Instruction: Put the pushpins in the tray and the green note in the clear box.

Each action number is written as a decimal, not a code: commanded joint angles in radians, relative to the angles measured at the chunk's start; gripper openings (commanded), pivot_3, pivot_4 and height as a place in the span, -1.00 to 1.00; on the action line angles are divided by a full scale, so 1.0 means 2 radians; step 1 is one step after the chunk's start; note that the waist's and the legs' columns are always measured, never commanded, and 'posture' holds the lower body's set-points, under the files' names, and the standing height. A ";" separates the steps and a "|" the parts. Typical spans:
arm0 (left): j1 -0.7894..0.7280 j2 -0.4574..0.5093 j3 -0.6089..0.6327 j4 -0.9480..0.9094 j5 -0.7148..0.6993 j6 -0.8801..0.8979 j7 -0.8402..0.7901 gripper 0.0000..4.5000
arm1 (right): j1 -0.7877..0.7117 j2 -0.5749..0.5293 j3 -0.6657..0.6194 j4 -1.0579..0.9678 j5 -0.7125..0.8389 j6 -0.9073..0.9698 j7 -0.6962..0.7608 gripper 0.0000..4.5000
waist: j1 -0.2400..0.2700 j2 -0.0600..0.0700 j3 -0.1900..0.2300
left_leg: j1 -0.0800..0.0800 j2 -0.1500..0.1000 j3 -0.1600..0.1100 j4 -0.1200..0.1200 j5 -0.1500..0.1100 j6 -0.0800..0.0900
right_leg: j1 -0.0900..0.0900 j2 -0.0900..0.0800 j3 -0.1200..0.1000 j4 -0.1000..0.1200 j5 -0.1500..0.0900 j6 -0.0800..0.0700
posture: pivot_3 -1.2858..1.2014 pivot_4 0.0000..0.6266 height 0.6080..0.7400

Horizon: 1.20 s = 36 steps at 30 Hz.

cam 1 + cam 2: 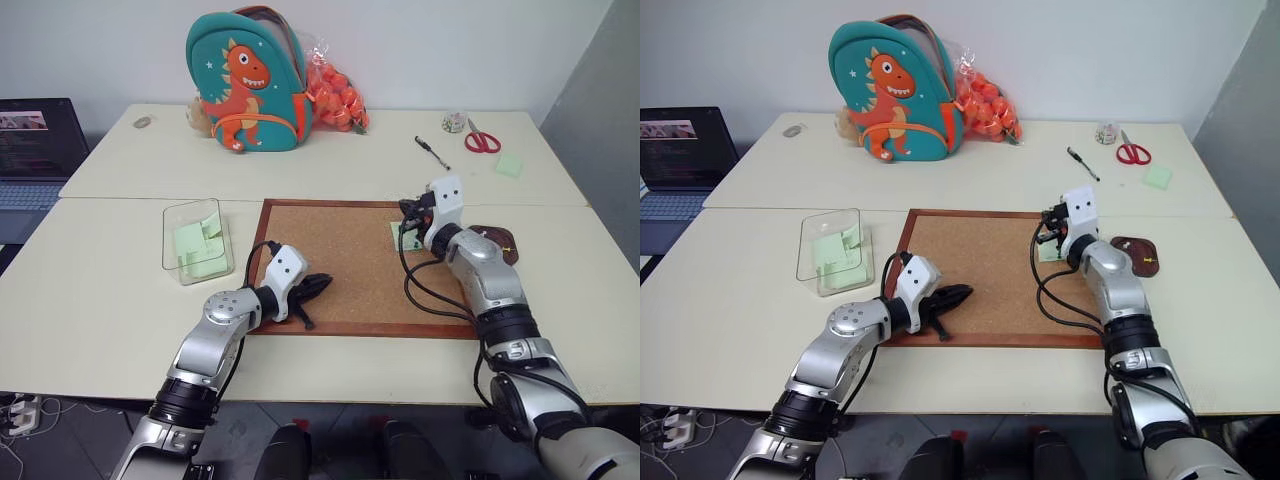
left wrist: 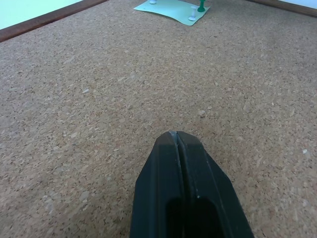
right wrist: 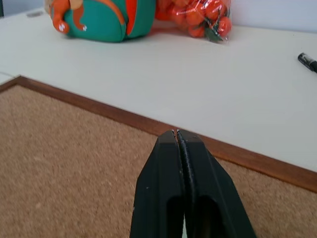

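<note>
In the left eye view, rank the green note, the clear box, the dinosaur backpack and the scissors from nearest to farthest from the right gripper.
1. Green note, on the corkboard under the right gripper.
2. Scissors, table's far right.
3. Backpack, far side; close to the clear box in rank.
4. Clear box, left of the corkboard.

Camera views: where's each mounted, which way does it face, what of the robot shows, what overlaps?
Left eye, right eye: head, looking forward and down at the corkboard, clear box and tray; both arms show.
Left wrist: along the shut left end effector, low over cork toward the green note and its pushpins.
Right wrist: along the right end effector, toward the backpack.
Shared: corkboard in all four views.
</note>
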State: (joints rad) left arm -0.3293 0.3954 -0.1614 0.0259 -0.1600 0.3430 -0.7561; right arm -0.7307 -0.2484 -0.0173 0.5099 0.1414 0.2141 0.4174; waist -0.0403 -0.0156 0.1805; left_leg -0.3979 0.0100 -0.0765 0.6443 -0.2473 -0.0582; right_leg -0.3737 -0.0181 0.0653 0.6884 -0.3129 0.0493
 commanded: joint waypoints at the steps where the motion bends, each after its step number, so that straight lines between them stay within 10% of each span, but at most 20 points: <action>1: 0.011 0.000 -0.023 0.013 0.007 0.017 -0.010 -1.00 | -0.016 -0.008 0.000 0.001 -0.011 0.007 -0.005 -0.51 | 0.000 0.000 0.000 | 0.000 0.000 0.000 0.000 0.000 0.000 | 0.000 0.000 0.000 0.000 0.000 0.000 | 0.03 -0.52 1.00; 8: 0.009 0.000 -0.024 0.016 0.008 0.015 -0.010 -1.00 | -0.038 -0.005 -0.002 0.043 -0.021 0.022 -0.013 0.09 | 0.000 0.000 0.000 | 0.000 0.000 0.000 0.000 0.000 0.000 | 0.000 0.000 0.000 0.000 0.000 0.000 | 0.03 -0.52 1.00; 23: 0.010 0.002 -0.024 0.014 0.010 0.014 -0.011 -1.00 | -0.067 -0.006 -0.015 0.119 -0.020 -0.005 -0.032 0.09 | 0.000 0.000 0.000 | 0.000 0.000 0.000 0.000 0.000 0.000 | 0.000 0.000 0.000 0.000 0.000 0.000 | 0.03 -0.52 1.00; 36: 0.013 0.005 -0.025 0.011 0.011 0.014 -0.012 -1.00 | -0.064 -0.002 -0.013 0.126 -0.020 -0.002 -0.028 -0.94 | 0.000 0.000 0.000 | 0.000 0.000 0.000 0.000 0.000 0.000 | 0.000 0.000 0.000 0.000 0.000 0.000 | 0.03 -0.52 1.00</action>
State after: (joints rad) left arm -0.3332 0.3957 -0.1664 0.0282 -0.1563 0.3427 -0.7581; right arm -0.8417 -0.2385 -0.0194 0.7698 0.1008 0.2231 0.3709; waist -0.0395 -0.0155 0.1805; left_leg -0.3979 0.0099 -0.0768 0.6444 -0.2473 -0.0582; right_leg -0.3734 -0.0185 0.0652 0.6884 -0.3128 0.0493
